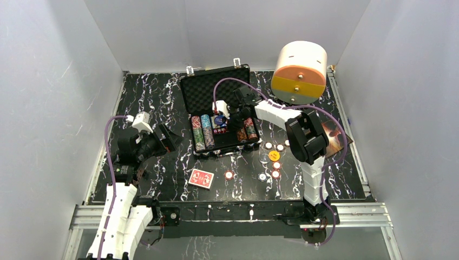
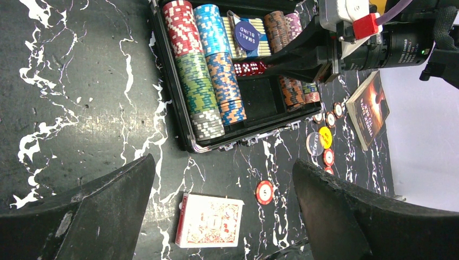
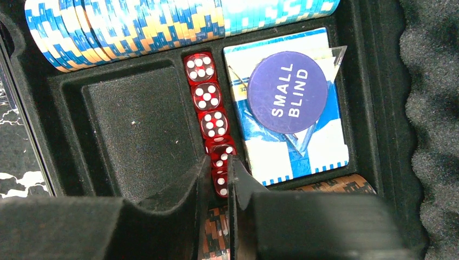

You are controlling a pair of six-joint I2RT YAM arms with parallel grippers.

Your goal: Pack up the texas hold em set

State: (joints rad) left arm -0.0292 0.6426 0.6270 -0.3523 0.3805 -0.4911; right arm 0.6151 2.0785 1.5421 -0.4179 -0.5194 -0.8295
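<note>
The black briefcase point(image 1: 212, 89) lies open at the back centre, with rows of striped chips point(image 1: 201, 132) in its foam tray. My right gripper point(image 1: 234, 116) reaches into the tray; in the right wrist view it point(image 3: 218, 162) is closed round the last red die point(image 3: 220, 183) of a dice row point(image 3: 207, 100), beside a blue "SMALL BLIND" disc point(image 3: 295, 92). My left gripper point(image 2: 222, 162) is open and empty above the red-backed card deck point(image 2: 209, 220), which lies on the table point(image 1: 201, 178). Loose chips point(image 1: 276, 165) and the yellow disc point(image 1: 274, 155) lie right of the case.
A white-and-orange cylindrical box point(image 1: 300, 70) stands at the back right. A brown book point(image 1: 336, 138) lies behind the right arm. One chip point(image 1: 229, 175) lies next to the deck. An empty foam compartment point(image 3: 138, 124) sits in front of the dice. White walls enclose the black marble table.
</note>
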